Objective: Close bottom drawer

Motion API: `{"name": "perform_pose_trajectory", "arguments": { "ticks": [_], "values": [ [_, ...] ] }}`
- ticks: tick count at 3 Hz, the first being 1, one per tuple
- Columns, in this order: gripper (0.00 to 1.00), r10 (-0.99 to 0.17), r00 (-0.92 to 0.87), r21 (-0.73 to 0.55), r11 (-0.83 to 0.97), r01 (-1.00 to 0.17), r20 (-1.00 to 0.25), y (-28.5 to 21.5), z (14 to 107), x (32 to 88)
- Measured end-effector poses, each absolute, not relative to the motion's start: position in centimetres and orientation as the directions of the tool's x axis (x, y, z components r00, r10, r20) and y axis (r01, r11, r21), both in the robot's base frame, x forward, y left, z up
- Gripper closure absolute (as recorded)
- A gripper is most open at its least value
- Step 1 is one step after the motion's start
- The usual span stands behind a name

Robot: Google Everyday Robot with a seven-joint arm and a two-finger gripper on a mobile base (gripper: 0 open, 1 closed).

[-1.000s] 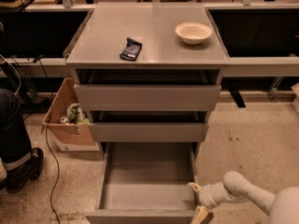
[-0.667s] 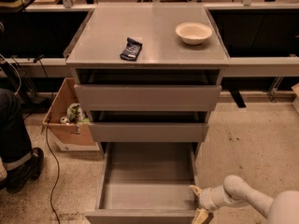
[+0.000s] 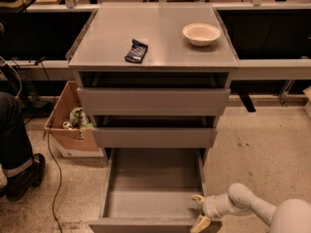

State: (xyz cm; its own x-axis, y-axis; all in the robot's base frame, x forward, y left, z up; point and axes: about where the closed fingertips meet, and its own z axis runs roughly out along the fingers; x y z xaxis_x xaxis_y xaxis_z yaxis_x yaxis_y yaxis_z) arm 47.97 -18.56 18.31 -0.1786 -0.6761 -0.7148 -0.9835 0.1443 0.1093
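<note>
bottom drawer (image 3: 155, 198): front cut off by lower edge
gripper (image 3: 199, 210): at its front right corner; contact unclear
arm (image 3: 291, 218): cut off lower right
person (image 3: 12, 130): cut off left

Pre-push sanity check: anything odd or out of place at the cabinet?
Only the bottom drawer stands far out. The gripper sits at its front right corner, jaws open. Nothing looks spilled or damaged.

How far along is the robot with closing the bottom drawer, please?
Done: the approach looks complete, as the gripper sits at the front right corner of the bottom drawer with its fingers apart. In hand: lining up on the drawer front, apparently to push. Left: the whole closing move, since the drawer stands pulled far out with its long tray interior exposed.
</note>
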Motion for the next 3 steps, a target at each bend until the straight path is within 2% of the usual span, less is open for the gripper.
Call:
{"name": "perform_pose_trajectory", "arguments": {
  "ticks": [3],
  "values": [
    [0.87, -0.663, -0.133, 0.069, 0.122, -0.990, -0.736, -15.95, 18.82, 49.81]
  ]
}}
